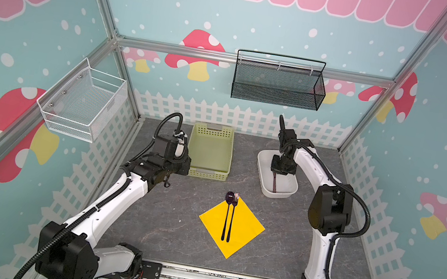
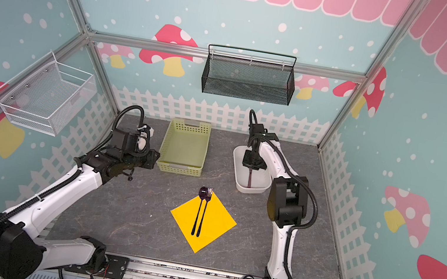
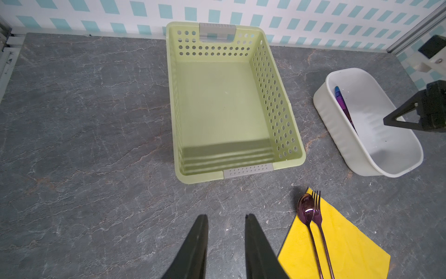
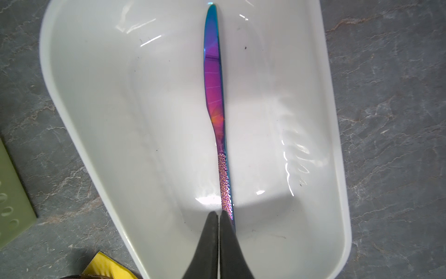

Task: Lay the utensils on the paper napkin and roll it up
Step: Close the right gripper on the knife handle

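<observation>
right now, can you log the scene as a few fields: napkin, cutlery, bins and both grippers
napkin: yellow napkin lying flat, set as a diamond
on it: spoon and fork side by side, heads at its far corner
third utensil: iridescent knife lying in the white tub
bin: green basket empty
left: left gripper open, empty, raised beside the basket
right: right gripper shut, above the tub, over the knife's handle end; grip unclear
</observation>
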### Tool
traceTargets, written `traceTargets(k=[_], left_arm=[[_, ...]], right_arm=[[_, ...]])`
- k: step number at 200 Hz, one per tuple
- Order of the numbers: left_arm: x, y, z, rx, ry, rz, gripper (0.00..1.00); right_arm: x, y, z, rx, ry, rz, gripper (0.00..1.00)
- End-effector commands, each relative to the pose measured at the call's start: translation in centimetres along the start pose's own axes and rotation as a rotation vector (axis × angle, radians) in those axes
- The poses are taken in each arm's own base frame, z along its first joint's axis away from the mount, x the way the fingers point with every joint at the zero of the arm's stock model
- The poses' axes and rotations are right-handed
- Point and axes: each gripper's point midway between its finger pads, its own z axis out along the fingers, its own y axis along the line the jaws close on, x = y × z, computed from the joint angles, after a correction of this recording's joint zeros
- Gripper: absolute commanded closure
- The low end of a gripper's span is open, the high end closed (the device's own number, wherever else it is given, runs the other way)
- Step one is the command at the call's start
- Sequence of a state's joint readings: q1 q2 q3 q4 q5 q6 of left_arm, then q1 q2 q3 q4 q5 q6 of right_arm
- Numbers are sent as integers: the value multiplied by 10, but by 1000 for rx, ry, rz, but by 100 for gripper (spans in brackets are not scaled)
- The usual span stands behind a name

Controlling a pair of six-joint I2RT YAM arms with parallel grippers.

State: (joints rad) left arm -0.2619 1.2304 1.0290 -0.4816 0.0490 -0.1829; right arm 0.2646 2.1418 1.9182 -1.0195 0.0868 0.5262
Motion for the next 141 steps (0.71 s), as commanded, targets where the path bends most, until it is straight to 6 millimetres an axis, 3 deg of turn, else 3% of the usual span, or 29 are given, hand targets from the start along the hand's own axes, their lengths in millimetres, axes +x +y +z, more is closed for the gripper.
traceTargets(k=[1, 49, 79, 141], left_arm=[[-10, -1, -9, 9, -32, 2, 71], [-10, -1, -9, 7, -31, 2, 71], [-9, 0, -9, 4, -30, 3, 71], [-9, 1, -6, -1, -23, 5, 71]], right_arm=[[0, 3, -14, -14, -28, 2, 91], [1, 4, 4, -14, -5, -32, 83], [9, 9, 26, -35, 45, -57, 79], [27, 0, 57, 14, 124, -68, 73]])
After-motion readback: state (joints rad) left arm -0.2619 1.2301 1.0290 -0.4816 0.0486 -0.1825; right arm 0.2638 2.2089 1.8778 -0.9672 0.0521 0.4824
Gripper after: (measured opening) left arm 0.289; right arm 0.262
